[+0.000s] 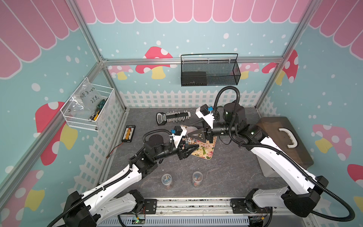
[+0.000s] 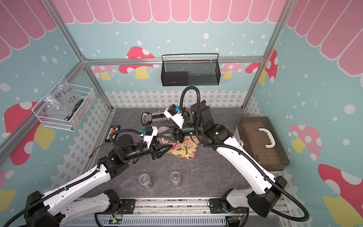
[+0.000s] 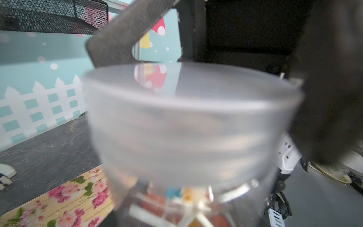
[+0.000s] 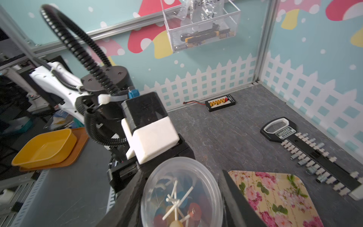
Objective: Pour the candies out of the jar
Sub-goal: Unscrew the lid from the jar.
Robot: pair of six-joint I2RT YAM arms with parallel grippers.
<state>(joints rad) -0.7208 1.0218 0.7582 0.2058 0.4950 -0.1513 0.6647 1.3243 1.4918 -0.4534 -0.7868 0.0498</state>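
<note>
— Clear plastic, that jar (image 3: 231,198). Where does it sit?
— Between the jaws of the left end effector (image 1: 190,145), which are closed on its body. It is upright, and the flowered tray (image 4: 275,196) lies just beneath both end effectors.
— And the candies (image 4: 176,210)?
— All inside, coloured heads and white sticks low in the jar. The translucent lid (image 3: 188,118) is on.
— So the lid is the step in hand?
— I judge so. The right end effector (image 4: 183,176) meets the jar from the opposite side, and its fingers are clamped on the lid's rim, one on each side.
— How should that be done well?
— Let the left grip be the anchor: firm, level, no twisting along with the lid. Turn the right wrist about the jar's own axis, since a skewed pull could bind the thread or lever the jar out of the left jaws.
— When should it lift?
— Only once the thread feels free, then straight up and clear. A jerk could tip the jar and scatter candies off the tray.
— And then?
— Carry the lid aside and tilt the jar mouth-down over the tray.
</note>
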